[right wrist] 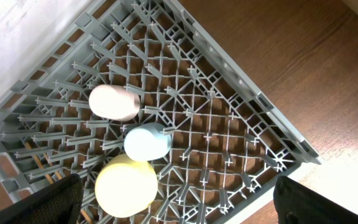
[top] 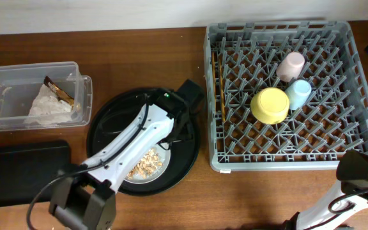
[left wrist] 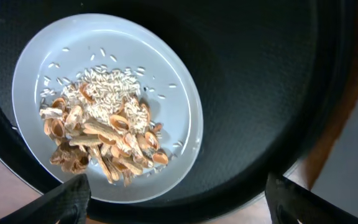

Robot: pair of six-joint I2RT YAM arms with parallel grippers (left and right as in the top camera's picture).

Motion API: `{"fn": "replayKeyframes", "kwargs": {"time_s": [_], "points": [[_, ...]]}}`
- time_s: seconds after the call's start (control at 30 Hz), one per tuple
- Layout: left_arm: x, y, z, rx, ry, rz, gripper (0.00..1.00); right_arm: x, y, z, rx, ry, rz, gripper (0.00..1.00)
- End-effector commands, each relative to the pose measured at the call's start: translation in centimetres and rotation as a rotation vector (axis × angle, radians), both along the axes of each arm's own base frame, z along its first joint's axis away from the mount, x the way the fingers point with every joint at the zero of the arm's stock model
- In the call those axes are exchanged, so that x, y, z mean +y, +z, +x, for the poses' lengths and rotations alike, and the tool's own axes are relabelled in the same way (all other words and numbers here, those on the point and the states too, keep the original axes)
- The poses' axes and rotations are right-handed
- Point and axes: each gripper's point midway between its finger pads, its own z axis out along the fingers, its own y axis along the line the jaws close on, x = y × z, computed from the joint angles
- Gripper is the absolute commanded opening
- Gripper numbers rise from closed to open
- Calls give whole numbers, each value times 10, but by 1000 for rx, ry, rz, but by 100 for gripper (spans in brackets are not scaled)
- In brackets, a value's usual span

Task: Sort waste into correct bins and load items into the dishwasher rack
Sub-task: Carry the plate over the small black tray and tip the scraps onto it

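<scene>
Brown wood table (top: 248,198). Large square grey plastic peg rack (top: 207,96) holds small pink cup (top: 291,66), small light-blue cup (top: 298,94), yellow bowl (top: 270,105) and wooden chopsticks (top: 221,89).

Left of rack: large round black tray (top: 187,160) w/ pale grey round plate (left wrist: 166,81), beige flaky food scraps (left wrist: 101,140) on it. Left gripper (left wrist: 179,199) wide open over plate, empty.

Farther left of rack: clear rectangular plastic tub (top: 18,73) w/ crumpled white paper napkin (top: 46,105) + gold-brown wrapper (top: 61,92). Shallow black rectangular tray (top: 18,172) is empty.

Right gripper (right wrist: 179,205) wide open over rack, empty.
</scene>
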Motion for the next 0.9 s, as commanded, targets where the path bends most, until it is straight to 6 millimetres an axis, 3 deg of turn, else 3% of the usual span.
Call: {"fn": "replayKeyframes", "kwargs": {"time_s": [0.0, 0.03, 0.1, 0.13, 0.3, 0.4, 0.43, 0.5, 0.6, 0.7, 0.87], "points": [[10, -20, 7, 26, 29, 54, 89, -2, 1, -3, 0, -15, -1, 98], [10, -29, 7, 44, 29, 68, 89, -2, 1, -3, 0, -15, -1, 98], [1, -54, 7, 100, 31, 53, 72, -2, 1, -3, 0, -15, -1, 98], [-4, -61, 5, 125, 33, 36, 69, -2, 1, -3, 0, -15, -1, 98], [-4, -97, 10, 196, 36, 23, 68, -2, 1, -3, 0, -15, -1, 98], [-13, -112, 13, 216, 16, -25, 61, -2, 1, -3, 0, -15, -1, 98], [-13, -113, 14, 216, 16, -25, 54, -2, 1, -3, 0, -15, -1, 98], [-12, -112, 12, 222, 17, -21, 25, -2, 1, -3, 0, -15, -1, 98], [-4, -111, 7, 241, 17, 17, 1, -2, 1, -3, 1, -15, -1, 98], [9, -103, 3, 255, 15, 89, 1, -2, 1, -3, 0, -15, -1, 98], [26, -59, 8, 274, 17, 193, 1, -2, 1, -3, 1, -15, -1, 98]]}}
